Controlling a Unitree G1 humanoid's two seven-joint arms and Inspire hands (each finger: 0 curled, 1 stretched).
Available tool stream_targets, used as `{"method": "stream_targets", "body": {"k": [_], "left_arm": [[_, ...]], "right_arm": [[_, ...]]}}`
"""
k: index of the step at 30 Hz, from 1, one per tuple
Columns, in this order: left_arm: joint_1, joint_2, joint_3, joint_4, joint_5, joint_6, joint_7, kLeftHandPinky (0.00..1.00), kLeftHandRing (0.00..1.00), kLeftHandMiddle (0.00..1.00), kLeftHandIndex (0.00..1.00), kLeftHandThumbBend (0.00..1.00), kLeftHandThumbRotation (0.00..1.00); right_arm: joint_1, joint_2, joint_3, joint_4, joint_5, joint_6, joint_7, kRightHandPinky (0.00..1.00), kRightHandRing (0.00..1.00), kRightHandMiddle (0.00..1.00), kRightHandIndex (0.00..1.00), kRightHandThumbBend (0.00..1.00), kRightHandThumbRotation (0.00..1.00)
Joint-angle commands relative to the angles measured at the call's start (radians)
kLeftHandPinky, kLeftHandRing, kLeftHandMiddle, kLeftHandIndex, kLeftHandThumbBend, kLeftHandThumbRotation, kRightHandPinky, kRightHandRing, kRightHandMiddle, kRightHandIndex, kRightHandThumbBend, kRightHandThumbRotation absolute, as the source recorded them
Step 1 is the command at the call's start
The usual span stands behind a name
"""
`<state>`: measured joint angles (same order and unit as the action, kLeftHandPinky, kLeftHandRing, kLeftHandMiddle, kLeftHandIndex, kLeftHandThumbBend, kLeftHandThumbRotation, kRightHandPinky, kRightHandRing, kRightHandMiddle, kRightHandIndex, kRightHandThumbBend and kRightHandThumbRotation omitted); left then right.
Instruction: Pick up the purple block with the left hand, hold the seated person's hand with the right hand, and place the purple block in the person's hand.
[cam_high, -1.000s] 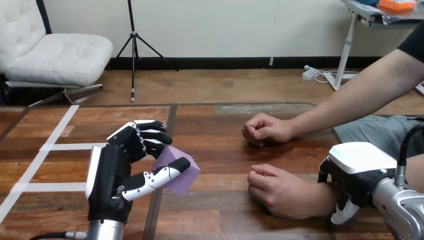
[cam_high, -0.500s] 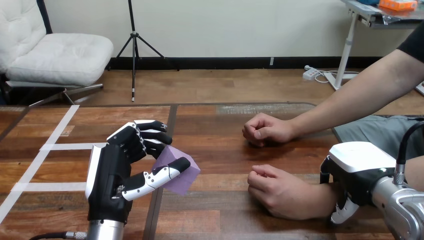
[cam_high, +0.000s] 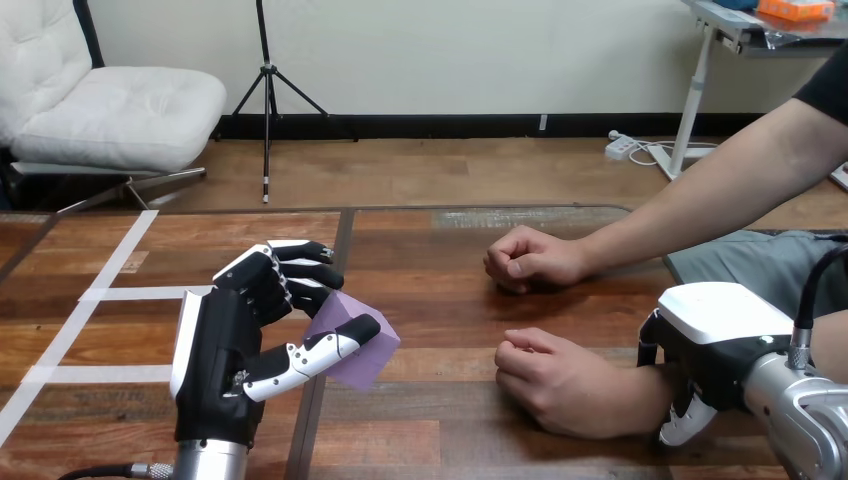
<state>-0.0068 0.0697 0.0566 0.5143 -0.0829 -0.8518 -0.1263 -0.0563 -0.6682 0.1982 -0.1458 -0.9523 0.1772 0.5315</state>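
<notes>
- Almost nothing has moved since a moment ago. The right hand (cam_high: 715, 345) has slid a tiny bit toward the lower right corner. All the rest stays just as it was.
- Where is the purple block (cam_high: 372, 358)?
- It is in the lower left part of the picture, a little left of the middle. The left hand (cam_high: 225, 365) is holding it.
- How does it hold it?
- The thumb lies across the front of the block, and the curled fingers press on its far side. The block is tipped up on a corner. I cannot tell if it touches the tabletop (cam_high: 440, 290) or hangs clear of it.
- And the right hand?
- It sits at the lower right, on top of the person's wrist (cam_high: 640, 395). Its white back faces up. One finger curls down the near side of the wrist, so it is gripping the wrist.
- What is the person's hand (cam_high: 560, 385) doing?
- It rests on the tabletop at the lower middle, curled into a loose fist. It points toward the block, but the two are well apart, with bare wood between them.
- Is there another hand?
- Yes, the person's other hand (cam_high: 530, 260) is farther back, near the middle of the picture. It is a fist too and lies on the tabletop.
- Anything else?
- White tape strips (cam_high: 110, 270) cross the wood at the left, behind the left hand.
</notes>
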Motion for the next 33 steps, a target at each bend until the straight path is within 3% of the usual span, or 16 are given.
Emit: {"method": "stream_targets", "body": {"k": [1,16,33], "left_arm": [[-0.046,0.002,0.011,-0.057,-0.001,-0.014,0.004,0.35,0.42,0.51,0.55,0.82,0.11],[-0.044,0.0,0.009,-0.061,-0.001,-0.012,0.006,0.35,0.42,0.51,0.55,0.82,0.11],[-0.042,-0.001,0.008,-0.061,-0.017,-0.011,-0.007,0.36,0.42,0.51,0.55,0.82,0.11]], "right_arm": [[-0.038,0.015,0.003,0.003,0.024,-0.006,-0.017,0.31,0.4,0.47,0.53,0.8,0.0],[-0.034,0.014,0.016,0.016,0.022,-0.008,-0.024,0.28,0.36,0.44,0.5,0.76,0.0],[-0.03,0.012,0.031,0.039,0.015,-0.021,-0.034,0.35,0.44,0.51,0.52,0.74,0.0]]}}
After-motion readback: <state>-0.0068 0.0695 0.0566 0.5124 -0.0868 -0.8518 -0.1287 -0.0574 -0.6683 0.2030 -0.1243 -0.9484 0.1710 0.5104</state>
